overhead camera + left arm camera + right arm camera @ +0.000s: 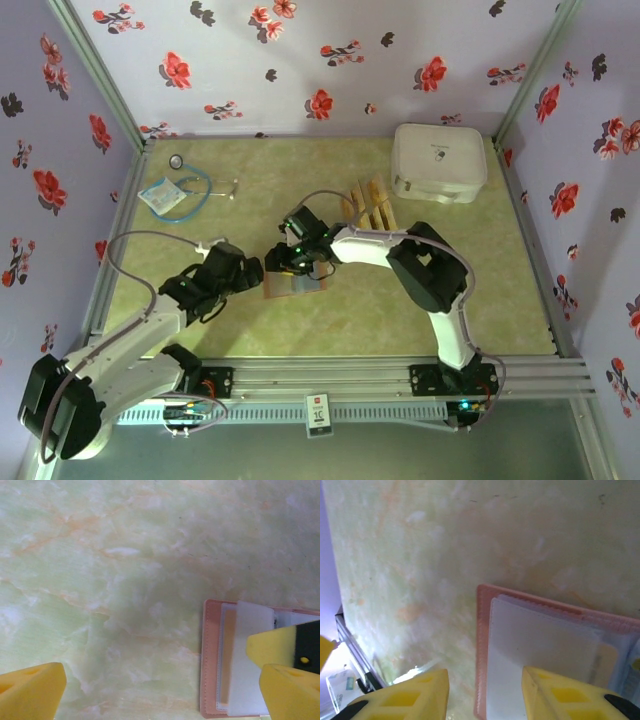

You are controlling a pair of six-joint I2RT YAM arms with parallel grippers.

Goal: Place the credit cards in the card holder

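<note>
Now, card holder (285, 287): lies open and flat on the worktop (400, 310), clear sleeves up, a tan card inside one
Credit cards (368, 207): a row near the white case (438, 162), well apart from the holder
Left gripper (162, 680): jaws spread wide, one fingertip over the holder's edge, holding nothing
Right gripper (484, 677): jaws partly spread above the holder, pinching nothing

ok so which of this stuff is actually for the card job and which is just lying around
For the job:
- credit cards, loose near the white case
- card holder, lying open on the table

Just lying about:
- white zippered case
- stethoscope
- small blue and white packet
</note>
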